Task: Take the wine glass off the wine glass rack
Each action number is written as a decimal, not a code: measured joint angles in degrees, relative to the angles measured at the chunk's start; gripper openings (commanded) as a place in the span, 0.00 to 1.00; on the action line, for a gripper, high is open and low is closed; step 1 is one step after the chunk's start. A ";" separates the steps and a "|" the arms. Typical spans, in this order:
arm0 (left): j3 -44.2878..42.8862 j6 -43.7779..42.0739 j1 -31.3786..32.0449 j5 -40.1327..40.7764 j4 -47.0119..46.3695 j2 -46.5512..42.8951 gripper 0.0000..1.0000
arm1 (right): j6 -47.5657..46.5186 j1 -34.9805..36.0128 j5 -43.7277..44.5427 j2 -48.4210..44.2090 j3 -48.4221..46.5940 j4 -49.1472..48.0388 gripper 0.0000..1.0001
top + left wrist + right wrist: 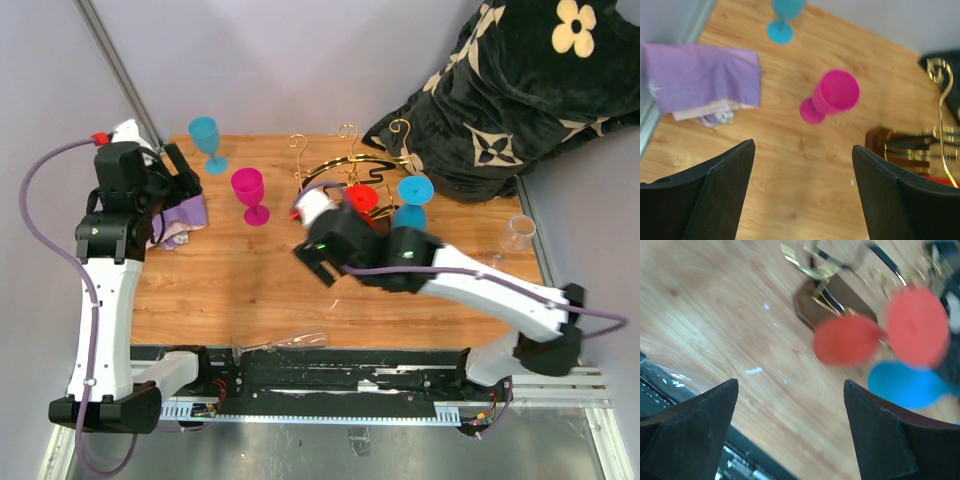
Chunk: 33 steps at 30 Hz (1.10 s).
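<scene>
In the top view, the right arm lies nearest the lens, stretched over the wood-grain table toward the wine glass rack, a gold wire stand with curled scrolls just right of centre. A red wine glass and a blue wine glass are hung there. The blue one's round foot is turned upward with the bowl below, so its axis is roughly upright.

In the left wrist view, the left gripper is spread wide around nothing. Its matte black, wedge-shaped fingers frame an upright magenta glass and a crumpled purple cloth.

In the right wrist view, the right gripper is likewise held wide and empty. Beyond it the red glass is blurred into two joined discs, its long axis lying across the frame.
</scene>
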<state>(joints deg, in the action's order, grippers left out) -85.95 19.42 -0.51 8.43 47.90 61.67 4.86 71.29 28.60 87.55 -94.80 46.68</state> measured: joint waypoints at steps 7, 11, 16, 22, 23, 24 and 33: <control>14.80 -3.93 9.99 -10.91 -1.55 -3.72 0.88 | 12.04 -14.01 0.98 -21.31 5.97 8.85 0.91; 20.90 -6.16 17.25 -14.97 -1.36 -6.36 0.91 | 12.94 -19.76 -0.20 -26.12 5.95 9.55 0.93; 26.29 -7.98 35.63 -13.97 -1.46 -7.50 0.97 | 12.44 -22.73 -3.15 -25.11 5.95 9.73 0.94; 26.99 -9.70 47.04 -10.73 -0.63 -5.25 0.97 | 11.56 -24.85 -6.97 -22.62 9.60 8.59 0.94; 26.08 -10.27 47.82 -10.05 -0.11 -4.07 0.97 | 11.47 -25.53 -7.67 -22.75 10.05 8.59 0.95; 25.16 -10.67 48.37 -9.44 0.42 -2.95 0.97 | 11.39 -26.14 -8.02 -22.99 10.29 8.57 0.95; 17.46 -21.20 53.53 -2.29 4.85 6.05 1.00 | 9.55 -31.95 -12.20 -27.76 12.72 6.16 0.96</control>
<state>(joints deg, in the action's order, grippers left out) -68.49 -1.78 53.01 6.13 52.75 67.72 14.41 39.33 16.40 59.79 -82.08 52.84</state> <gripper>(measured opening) 0.994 0.956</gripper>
